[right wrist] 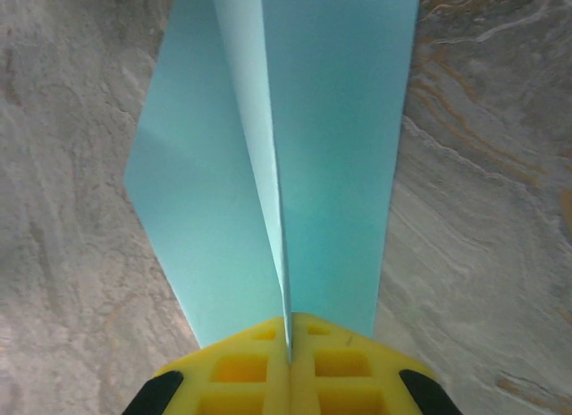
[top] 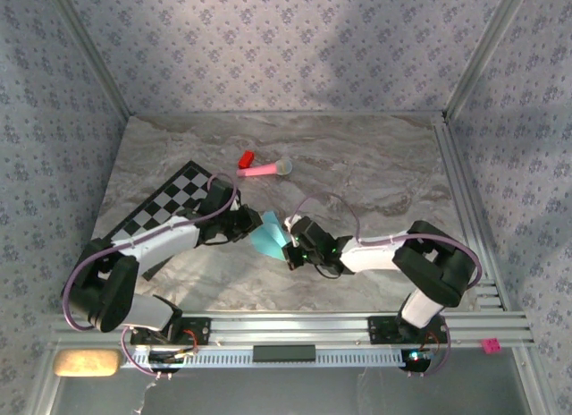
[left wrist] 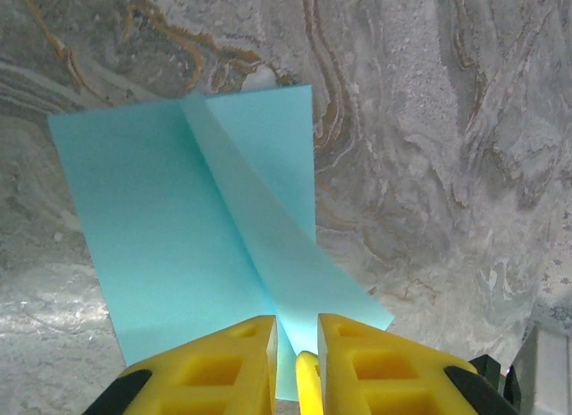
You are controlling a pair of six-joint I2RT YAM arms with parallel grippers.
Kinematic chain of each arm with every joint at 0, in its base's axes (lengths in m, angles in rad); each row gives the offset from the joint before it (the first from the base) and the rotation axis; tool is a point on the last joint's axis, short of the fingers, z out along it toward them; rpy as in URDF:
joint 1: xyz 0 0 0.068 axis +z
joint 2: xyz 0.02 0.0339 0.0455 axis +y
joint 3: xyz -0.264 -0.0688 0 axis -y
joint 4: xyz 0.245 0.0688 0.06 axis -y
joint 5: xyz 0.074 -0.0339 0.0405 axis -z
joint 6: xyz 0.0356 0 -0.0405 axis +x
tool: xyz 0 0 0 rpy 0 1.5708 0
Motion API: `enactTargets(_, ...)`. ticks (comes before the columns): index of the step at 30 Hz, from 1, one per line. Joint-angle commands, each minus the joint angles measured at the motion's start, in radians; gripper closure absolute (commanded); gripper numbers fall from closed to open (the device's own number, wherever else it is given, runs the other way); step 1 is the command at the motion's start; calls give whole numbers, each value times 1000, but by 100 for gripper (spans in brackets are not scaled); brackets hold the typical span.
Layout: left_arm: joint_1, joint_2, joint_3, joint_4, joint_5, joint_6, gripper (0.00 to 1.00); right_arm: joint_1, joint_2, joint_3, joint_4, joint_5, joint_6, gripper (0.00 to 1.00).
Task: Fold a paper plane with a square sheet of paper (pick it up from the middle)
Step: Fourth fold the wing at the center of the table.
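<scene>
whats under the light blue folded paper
The grey marbled tabletop shows around the thin light-blue folded paper sheet and runs in beneath it. The patch directly below is covered by the paper, so anything lying there cannot be seen.

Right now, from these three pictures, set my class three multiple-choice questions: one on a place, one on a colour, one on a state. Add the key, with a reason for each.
1. Where is the blue paper?
A. on the checkered mat
B. between the left gripper and the right gripper
C. leaning on the wall

2. What colour is the shaft of the stick toy?
A. green
B. black
C. pink

3. How is the right gripper?
A. shut on the blue paper's crease
B. wide open
C. holding the stick toy

Key:
1 B: the top view shows it between them.
2 C: the shaft is pink, with a pale end.
3 A: its yellow fingers meet with the crease between them.
</scene>
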Motion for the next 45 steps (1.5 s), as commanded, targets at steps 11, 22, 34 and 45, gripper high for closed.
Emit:
enactTargets(11, 8, 24, -46, 73, 44, -1, 88, -43, 83, 78, -81, -192, 136, 95)
enactTargets(22, 7, 64, -50, 134, 100, -5, 92, -48, 115, 42, 0, -216, 221, 95)
enactTargets(34, 3, 149, -37, 233, 135, -35, 92, -67, 126, 20, 32, -243, 256, 94)
enactTargets(45, 2, 192, -31, 231, 96, -40, 93, -84, 132, 43, -9, -279, 254, 91)
